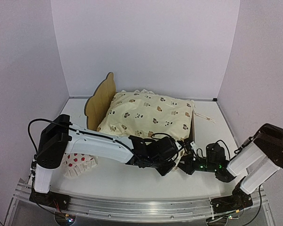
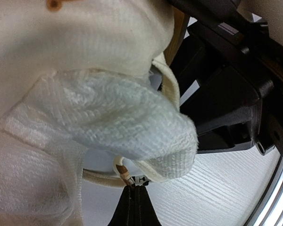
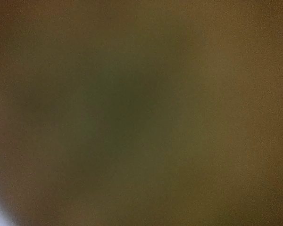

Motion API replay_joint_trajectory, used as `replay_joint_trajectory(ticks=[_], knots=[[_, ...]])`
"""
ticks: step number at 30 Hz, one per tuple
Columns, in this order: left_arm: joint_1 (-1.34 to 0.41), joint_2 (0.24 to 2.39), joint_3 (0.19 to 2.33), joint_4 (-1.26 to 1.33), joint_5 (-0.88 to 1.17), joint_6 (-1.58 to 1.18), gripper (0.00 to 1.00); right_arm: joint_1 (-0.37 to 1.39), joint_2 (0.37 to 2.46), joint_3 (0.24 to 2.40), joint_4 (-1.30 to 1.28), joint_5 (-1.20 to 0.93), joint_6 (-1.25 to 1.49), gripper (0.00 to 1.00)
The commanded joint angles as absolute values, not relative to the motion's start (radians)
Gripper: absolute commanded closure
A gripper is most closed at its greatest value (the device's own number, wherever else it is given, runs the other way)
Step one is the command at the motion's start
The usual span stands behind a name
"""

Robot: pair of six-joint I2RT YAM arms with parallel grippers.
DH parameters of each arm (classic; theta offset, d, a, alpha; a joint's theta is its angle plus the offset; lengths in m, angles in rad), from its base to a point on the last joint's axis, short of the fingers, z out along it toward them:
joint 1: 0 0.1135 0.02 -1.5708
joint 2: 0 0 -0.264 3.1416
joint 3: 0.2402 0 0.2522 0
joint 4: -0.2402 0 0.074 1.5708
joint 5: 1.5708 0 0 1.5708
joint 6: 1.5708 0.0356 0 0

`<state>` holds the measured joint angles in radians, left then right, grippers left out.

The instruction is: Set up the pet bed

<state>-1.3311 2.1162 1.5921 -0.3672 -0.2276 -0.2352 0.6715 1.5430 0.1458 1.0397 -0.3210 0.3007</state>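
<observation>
mostly brown blur at right pincer (image 1: 189, 159), its gap untellable; left pincer (image 2: 136, 189) tight together beside quilt cord (image 2: 172, 89).

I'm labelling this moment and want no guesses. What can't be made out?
- Right wrist view: all brown-green blur, nothing recognisable.
- Top view: right gripper jaws, merging with the dark end of the left arm.
- Top view: pet bed base, covered by the quilt.
- Top view: pillow, partly behind the left arm.
</observation>
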Motion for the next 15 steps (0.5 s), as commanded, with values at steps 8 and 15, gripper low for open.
replay_joint_trajectory(ticks=[8, 15], knots=[[-1.323, 2.054, 1.554, -0.354, -0.234, -0.250, 1.00, 0.666, 1.548, 0.179, 1.072, -0.428, 0.351, 0.77], [-1.324, 2.056, 1.550, -0.358, -0.234, -0.259, 1.00, 0.666, 1.541, 0.182, 1.071, -0.444, 0.366, 0.73]])
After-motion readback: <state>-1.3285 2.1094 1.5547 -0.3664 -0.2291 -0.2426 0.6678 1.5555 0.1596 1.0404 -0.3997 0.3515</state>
